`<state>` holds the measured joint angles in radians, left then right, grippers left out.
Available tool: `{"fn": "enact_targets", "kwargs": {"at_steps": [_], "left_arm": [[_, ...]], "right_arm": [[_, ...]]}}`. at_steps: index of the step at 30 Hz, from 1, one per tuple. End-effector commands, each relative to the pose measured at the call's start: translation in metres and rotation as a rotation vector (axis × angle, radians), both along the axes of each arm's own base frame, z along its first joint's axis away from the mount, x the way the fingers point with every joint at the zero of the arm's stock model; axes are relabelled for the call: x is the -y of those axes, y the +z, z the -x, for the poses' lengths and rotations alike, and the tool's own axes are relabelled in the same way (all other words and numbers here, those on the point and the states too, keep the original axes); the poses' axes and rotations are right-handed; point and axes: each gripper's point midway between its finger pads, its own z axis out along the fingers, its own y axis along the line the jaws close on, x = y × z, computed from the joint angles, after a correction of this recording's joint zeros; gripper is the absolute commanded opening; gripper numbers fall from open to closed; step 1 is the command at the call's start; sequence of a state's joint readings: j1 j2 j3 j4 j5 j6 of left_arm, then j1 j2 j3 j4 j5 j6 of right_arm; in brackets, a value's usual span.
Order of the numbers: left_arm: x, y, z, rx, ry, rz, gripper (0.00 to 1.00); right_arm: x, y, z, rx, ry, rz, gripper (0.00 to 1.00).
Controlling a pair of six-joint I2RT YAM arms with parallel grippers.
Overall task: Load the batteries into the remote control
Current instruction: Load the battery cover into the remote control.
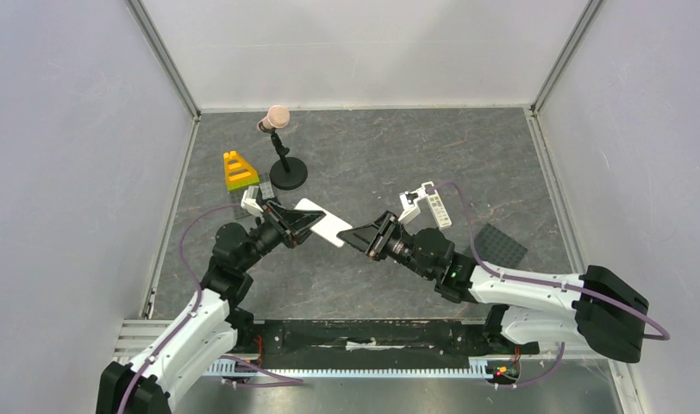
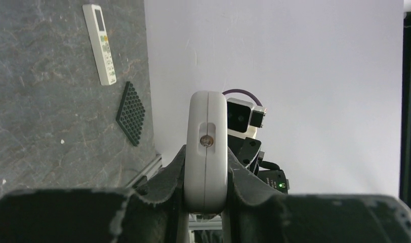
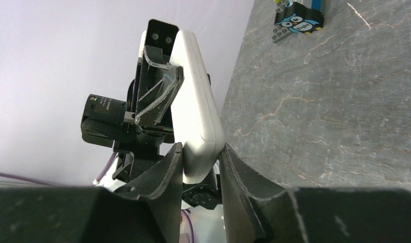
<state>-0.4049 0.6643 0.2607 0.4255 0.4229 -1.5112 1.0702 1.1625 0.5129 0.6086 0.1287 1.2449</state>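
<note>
A: What is the left tool [image 1: 305, 222] doing?
B: It is clamped on the remote control [image 1: 327, 224], 1 finger on each broad face, holding it above the counter [image 1: 390, 155].
A: And the right tool [image 3: 201, 148]?
B: Its 2 fingers [image 3: 165, 169] are closed on the other end, both touching the white shell.
A: So it sits between the 2 arms?
B: Yes, bridged between them at mid-counter. A longer white remote [image 1: 437, 207] lies flat on the counter just beyond the right tool.

Arms angle inward, left end effector [image 1: 308, 222] and right end effector [image 1: 351, 235] both clamped, facing.
</note>
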Motion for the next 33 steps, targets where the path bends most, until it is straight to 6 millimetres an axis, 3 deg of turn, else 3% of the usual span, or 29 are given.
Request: {"fn": "enact_targets", "kwargs": {"at_steps": [1, 5, 10, 14, 18, 21, 23, 29, 33], "left_arm": [[0.031, 0.057, 0.066, 0.259, -0.349, 0.021, 0.02], [0.032, 0.052, 0.069, 0.287, -0.362, -0.021, 0.02], [0.028, 0.051, 0.065, 0.315, -0.316, -0.109, 0.02], [0.024, 0.055, 0.058, 0.350, -0.265, -0.172, 0.02], [0.023, 0.056, 0.055, 0.366, -0.251, -0.204, 0.02], [0.023, 0.055, 0.055, 0.375, -0.254, -0.216, 0.02], [0.023, 0.055, 0.056, 0.383, -0.262, -0.220, 0.02], [0.028, 0.063, 0.072, 0.468, -0.360, -0.220, 0.02], [0.032, 0.073, 0.088, 0.548, -0.467, -0.209, 0.02]], "right_arm": [[-0.028, 0.007, 0.018, 0.013, 0.129, -0.015, 0.08], [-0.034, 0.014, 0.014, 0.017, 0.127, -0.026, 0.08], [-0.024, 0.016, 0.018, 0.038, 0.128, -0.035, 0.13], [-0.008, 0.017, 0.026, 0.068, 0.134, -0.047, 0.31], [0.007, 0.016, 0.033, 0.122, 0.137, 0.001, 0.59], [0.018, 0.025, 0.036, 0.195, 0.132, 0.029, 0.79], [0.027, 0.033, 0.037, 0.242, 0.119, 0.041, 0.85], [0.039, 0.052, 0.051, 0.417, 0.179, 0.109, 0.91], [0.027, 0.042, 0.067, 0.517, 0.349, 0.239, 0.90]]}}
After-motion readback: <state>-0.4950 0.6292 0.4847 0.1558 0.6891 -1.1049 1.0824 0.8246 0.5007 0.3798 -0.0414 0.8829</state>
